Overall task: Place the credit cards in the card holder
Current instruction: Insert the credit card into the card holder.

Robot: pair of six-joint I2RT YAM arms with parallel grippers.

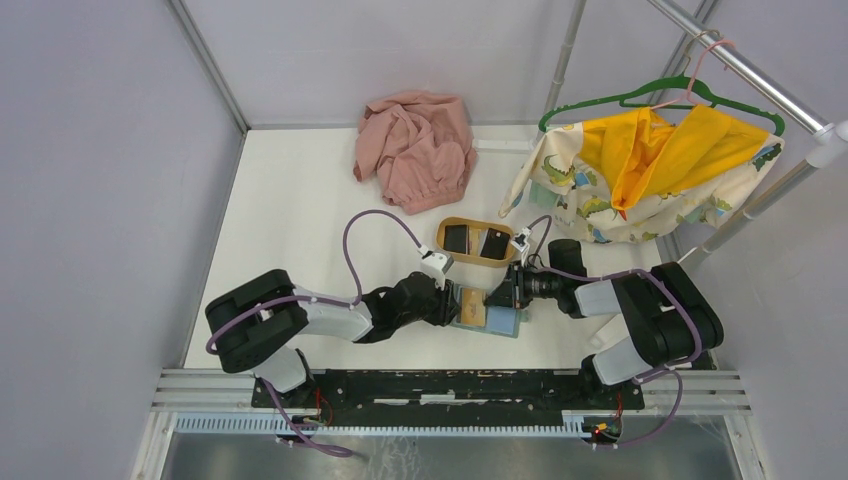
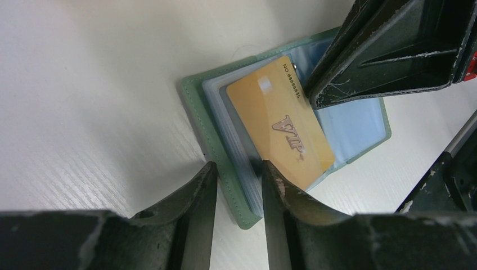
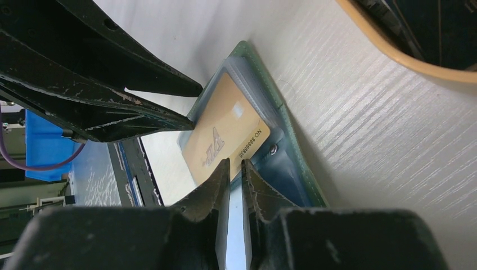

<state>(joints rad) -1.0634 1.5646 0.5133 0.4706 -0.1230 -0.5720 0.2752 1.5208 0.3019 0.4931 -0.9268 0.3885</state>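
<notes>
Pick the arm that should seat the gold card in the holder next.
Right. The right claw is nearly closed at the edge of the gold card, apparently pinching it, lined up to slide it in. The left claw straddles an edge of the card holder, so it should steady that.

Top camera looked down from 6 o'clock, left wrist camera faced 3 o'clock, right faced 9, both close, all shared the wallet [image 2: 197,121].

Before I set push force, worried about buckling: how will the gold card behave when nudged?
The gold card lies flat and unbent, so probably stiff. Its glossy face on the card holder's clear sleeves suggests it may slide easily.
</notes>
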